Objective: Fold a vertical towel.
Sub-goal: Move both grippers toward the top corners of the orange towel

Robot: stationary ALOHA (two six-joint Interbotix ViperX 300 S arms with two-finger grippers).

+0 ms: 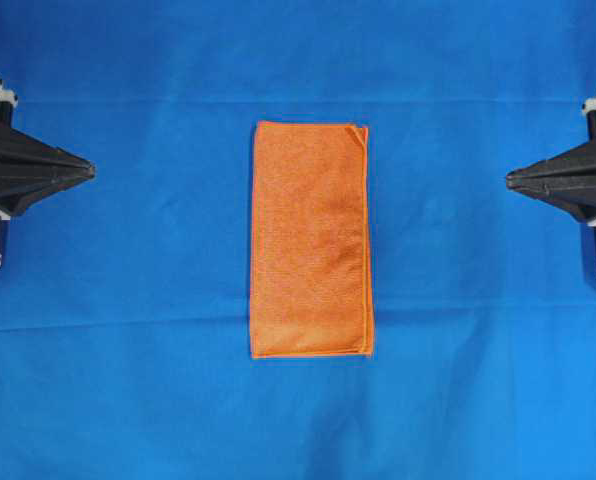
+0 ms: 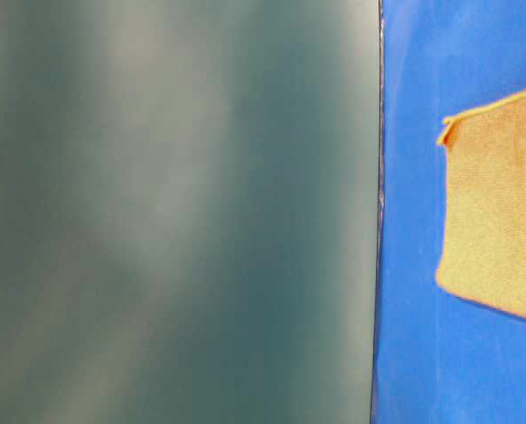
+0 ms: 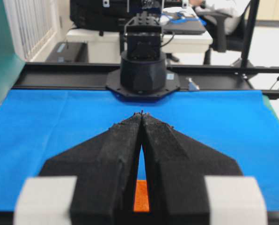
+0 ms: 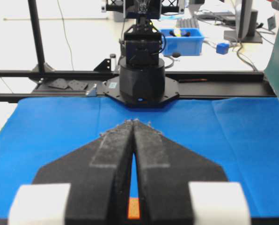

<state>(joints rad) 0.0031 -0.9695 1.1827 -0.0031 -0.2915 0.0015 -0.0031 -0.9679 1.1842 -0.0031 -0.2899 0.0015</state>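
An orange towel (image 1: pixel 311 240) lies flat at the centre of the worktop, its long sides running from far to near, on a blue sheet (image 1: pixel 138 380) that covers the surface. Its stitched hem shows along the right and near edges, and the far right corner is turned over in a small flap. The left claw (image 1: pixel 90 170) hangs at the left edge of the overhead view and the right claw (image 1: pixel 510 179) at the right edge, each with its tips pressed together, holding nothing, pointing toward the towel and well apart from it. Each wrist view looks along the closed fingers (image 3: pixel 125 140) to a sliver of orange below, with the opposite arm's black base (image 3: pixel 143 77) at the far side of the sheet. A blurred grey-green panel (image 2: pixel 175 212) fills most of the table-level view.
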